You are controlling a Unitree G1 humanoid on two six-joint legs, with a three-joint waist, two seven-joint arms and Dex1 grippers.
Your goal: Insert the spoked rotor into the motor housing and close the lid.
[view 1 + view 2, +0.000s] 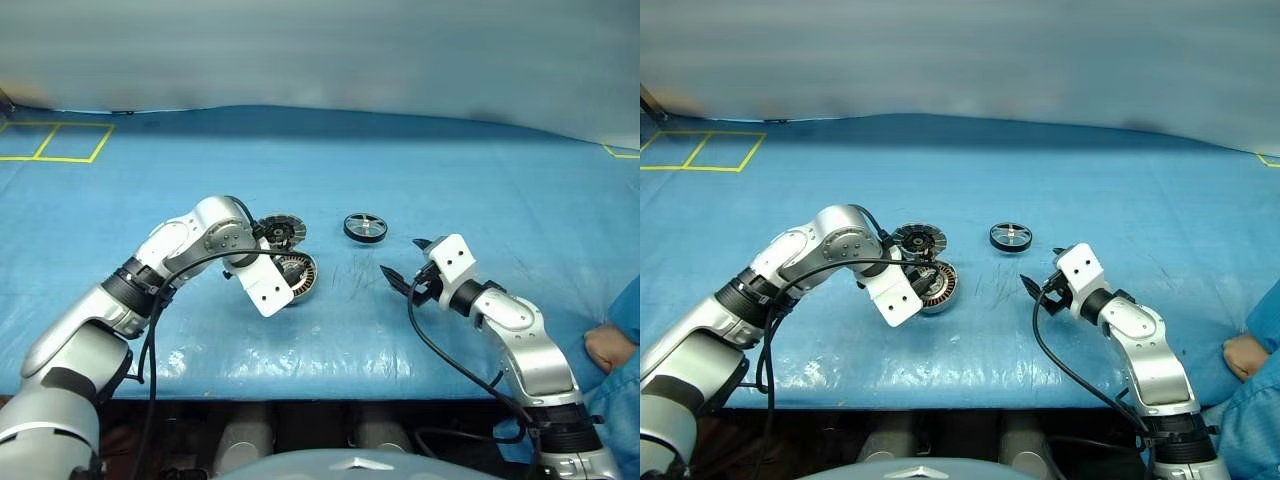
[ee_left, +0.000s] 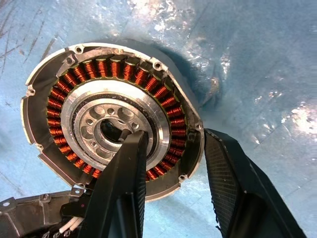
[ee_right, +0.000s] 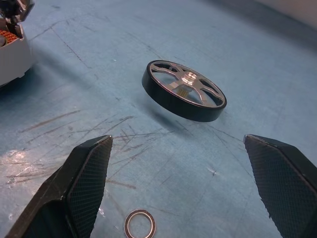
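Rotor (image 1: 365, 227) is lying flat on the blue tabletop (image 1: 400, 180), well apart from the motor housing (image 1: 300, 276) and from the lid (image 1: 279, 233) that is standing open at the housing's far edge. The right claw (image 1: 405, 262) is hovering near the rotor, fingers (image 3: 86, 173) spread wide and empty, with the rotor sitting straight ahead between them, just beyond and toward the robot's left. A small loose ring (image 3: 140, 223) is lying on the tabletop close under that claw. The left claw (image 2: 173, 173) is pointing steeply down, clamped on the housing's rim, one finger (image 2: 124, 183) over the copper windings and one outside. Being nearer and free, the right arm looks the likelier one to fetch the rotor.
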